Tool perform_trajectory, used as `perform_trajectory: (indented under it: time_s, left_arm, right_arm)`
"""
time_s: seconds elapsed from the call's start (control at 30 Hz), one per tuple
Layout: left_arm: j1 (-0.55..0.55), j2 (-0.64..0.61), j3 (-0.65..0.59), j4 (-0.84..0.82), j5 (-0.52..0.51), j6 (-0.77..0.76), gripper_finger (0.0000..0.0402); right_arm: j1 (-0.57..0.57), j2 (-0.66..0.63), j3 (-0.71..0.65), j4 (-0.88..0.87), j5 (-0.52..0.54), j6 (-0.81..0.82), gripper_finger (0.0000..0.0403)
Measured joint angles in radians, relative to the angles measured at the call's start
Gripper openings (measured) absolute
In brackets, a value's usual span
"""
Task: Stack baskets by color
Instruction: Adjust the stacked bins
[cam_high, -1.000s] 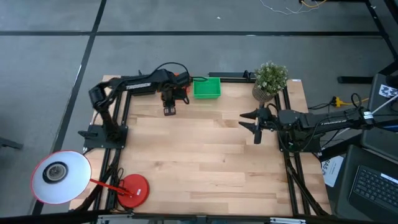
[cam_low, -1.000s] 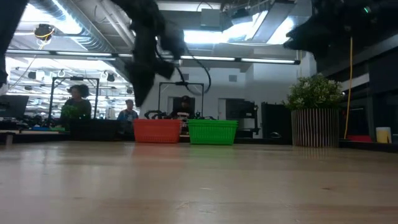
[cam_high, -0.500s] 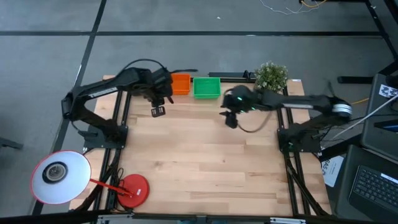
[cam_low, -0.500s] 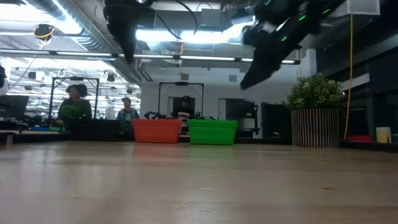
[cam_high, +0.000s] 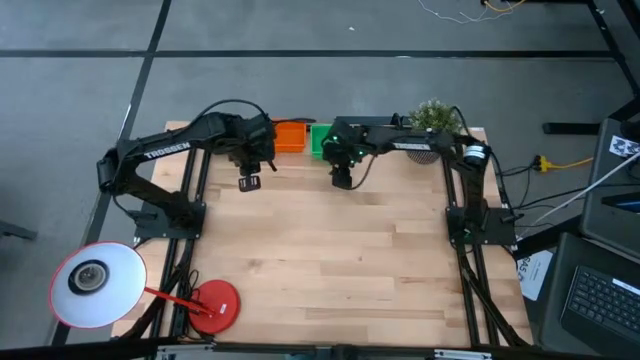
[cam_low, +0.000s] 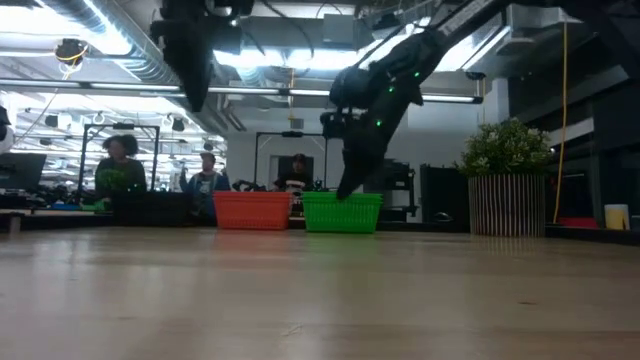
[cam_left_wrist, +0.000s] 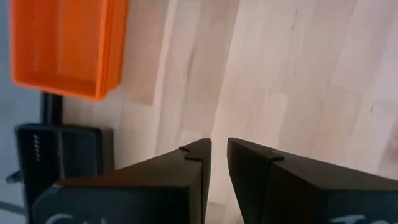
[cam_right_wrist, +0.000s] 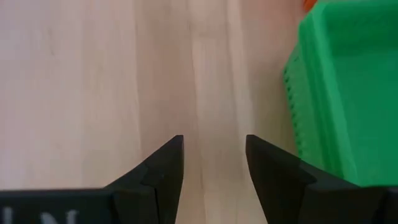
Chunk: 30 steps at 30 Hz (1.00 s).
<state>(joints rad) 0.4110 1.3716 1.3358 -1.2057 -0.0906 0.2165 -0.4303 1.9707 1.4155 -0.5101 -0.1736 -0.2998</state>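
An orange basket (cam_high: 290, 135) (cam_left_wrist: 68, 46) and a green basket (cam_high: 320, 139) (cam_right_wrist: 348, 87) stand side by side on their bottoms at the table's far edge, also seen in the low view as orange basket (cam_low: 252, 211) and green basket (cam_low: 342, 213). My left gripper (cam_high: 248, 183) (cam_left_wrist: 217, 146) hangs above the wood, near and left of the orange basket. Its fingers are open by a narrow gap with nothing between them. My right gripper (cam_high: 342, 180) (cam_right_wrist: 214, 143) (cam_low: 348, 188) points down, open and bare, just on the near side of the green basket. The right arm hides part of that basket from above.
A potted plant (cam_high: 435, 118) (cam_low: 508, 190) stands at the far right corner. A white lamp head (cam_high: 95, 285) and its round red base (cam_high: 215, 305) are at the near left corner. The middle and near part of the wooden table (cam_high: 340, 260) is bare. People (cam_low: 125, 165) stand in the room behind.
My right gripper has swung from the table's right side to the far edge, tipped downward and come down beside the green basket, staying open. My left gripper has risen and drawn back from the orange basket toward the table's left.
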Motion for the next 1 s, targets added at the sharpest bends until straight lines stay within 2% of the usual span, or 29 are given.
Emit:
perform_trajectory:
  time_s: [0.23, 0.4, 0.67, 1.0]
  left_arm:
    - [0.03, -0.027, -0.108, 0.006, -0.003, 0.008, 0.0044]
    - [0.037, -0.028, -0.158, 0.009, -0.002, -0.005, 0.0044]
    - [0.036, -0.028, -0.172, 0.027, -0.001, -0.006, 0.0044]
    - [0.036, -0.028, -0.172, 0.038, 0.0, -0.027, 0.0044]
  right_arm:
    - [-0.012, 0.05, 0.041, -0.005, 0.0, -0.025, 0.0174]
    - [-0.038, 0.05, 0.042, 0.005, 0.043, -0.033, 0.0174]
    - [-0.098, 0.05, 0.042, 0.028, 0.039, -0.036, 0.0174]
    - [-0.108, 0.05, 0.042, 0.043, 0.022, -0.029, 0.0174]
